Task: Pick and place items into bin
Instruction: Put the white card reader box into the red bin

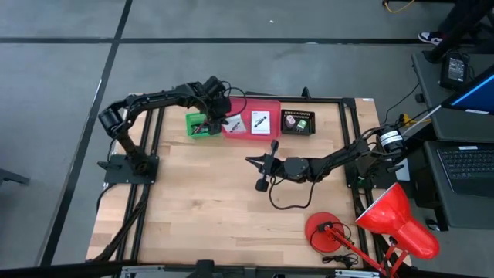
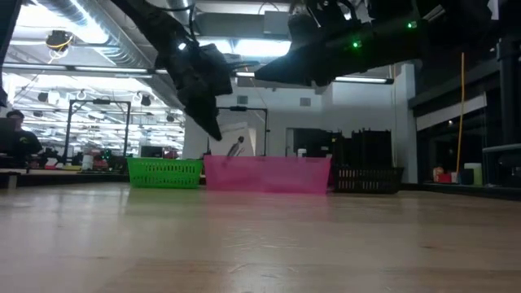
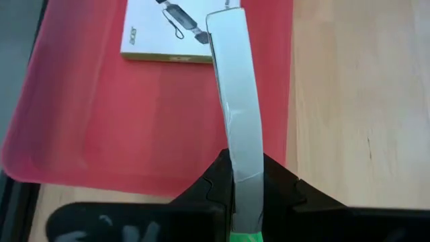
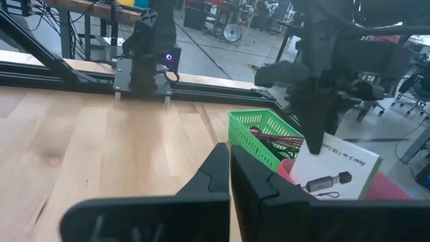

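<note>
My left gripper hangs over the pink bin and is shut on a white card with a black mark. In the left wrist view the card shows edge-on. A second white card lies flat in the pink bin. A green bin to the left holds red and dark cords. A black bin to the right holds small green and pinkish pieces. My right gripper is shut and empty, high over the middle of the table. My left gripper pinches the white card's upper edge between its two fingers, coming from above and pointing down. The card hangs below the fingers, tilted, over the pink bin. My right gripper's fingers hide the card's lower end.
A red desk lamp stands at the table's near right corner. A dark cord loops in the air near my right gripper. The three bins line the far edge. The near left half of the tabletop is bare wood.
</note>
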`<state>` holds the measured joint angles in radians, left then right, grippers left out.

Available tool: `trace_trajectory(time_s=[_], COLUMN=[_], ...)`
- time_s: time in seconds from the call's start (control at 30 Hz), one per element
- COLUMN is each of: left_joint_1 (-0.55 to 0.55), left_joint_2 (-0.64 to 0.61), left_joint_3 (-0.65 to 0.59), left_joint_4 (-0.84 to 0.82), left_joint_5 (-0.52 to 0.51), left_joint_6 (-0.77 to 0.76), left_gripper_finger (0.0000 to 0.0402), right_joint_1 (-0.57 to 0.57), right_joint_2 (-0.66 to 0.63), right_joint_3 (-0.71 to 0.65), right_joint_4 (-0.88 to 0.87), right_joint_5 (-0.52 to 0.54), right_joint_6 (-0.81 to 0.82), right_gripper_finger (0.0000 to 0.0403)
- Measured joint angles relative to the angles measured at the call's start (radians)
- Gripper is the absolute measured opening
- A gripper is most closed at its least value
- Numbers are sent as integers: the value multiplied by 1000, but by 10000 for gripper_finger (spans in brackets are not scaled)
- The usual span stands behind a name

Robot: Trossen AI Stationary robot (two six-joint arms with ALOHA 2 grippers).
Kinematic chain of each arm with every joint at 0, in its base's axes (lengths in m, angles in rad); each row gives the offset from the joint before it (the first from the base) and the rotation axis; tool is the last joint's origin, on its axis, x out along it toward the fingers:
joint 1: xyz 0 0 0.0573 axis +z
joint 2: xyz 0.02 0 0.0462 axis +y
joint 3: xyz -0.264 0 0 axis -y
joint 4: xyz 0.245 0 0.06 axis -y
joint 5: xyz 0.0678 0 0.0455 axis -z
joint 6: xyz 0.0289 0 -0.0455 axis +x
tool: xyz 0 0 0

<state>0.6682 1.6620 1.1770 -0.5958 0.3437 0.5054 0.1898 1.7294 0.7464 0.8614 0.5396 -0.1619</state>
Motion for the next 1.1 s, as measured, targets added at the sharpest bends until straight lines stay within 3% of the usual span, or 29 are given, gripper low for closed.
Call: trace_trajectory(time_s=[0.2, 0.53, 1.1], left_joint_1=[1, 1, 1], left_joint_2=[0, 0, -1], left_joint_3=[0, 0, 0], left_joint_4=[-9, -30, 34], left_joint_5=[99, 129, 92], left_joint_6=[55, 91, 81], left_gripper_finger=[34, 34, 46], right_joint_1=[0, -4, -5], right_joint_2=[0, 0, 0], right_joint_3=[0, 0, 0], right_joint_4=[-3, -3, -10], right_joint_5=[0, 0, 0], right_joint_6=[0, 0, 3], right_gripper_finger=[0, 0, 0])
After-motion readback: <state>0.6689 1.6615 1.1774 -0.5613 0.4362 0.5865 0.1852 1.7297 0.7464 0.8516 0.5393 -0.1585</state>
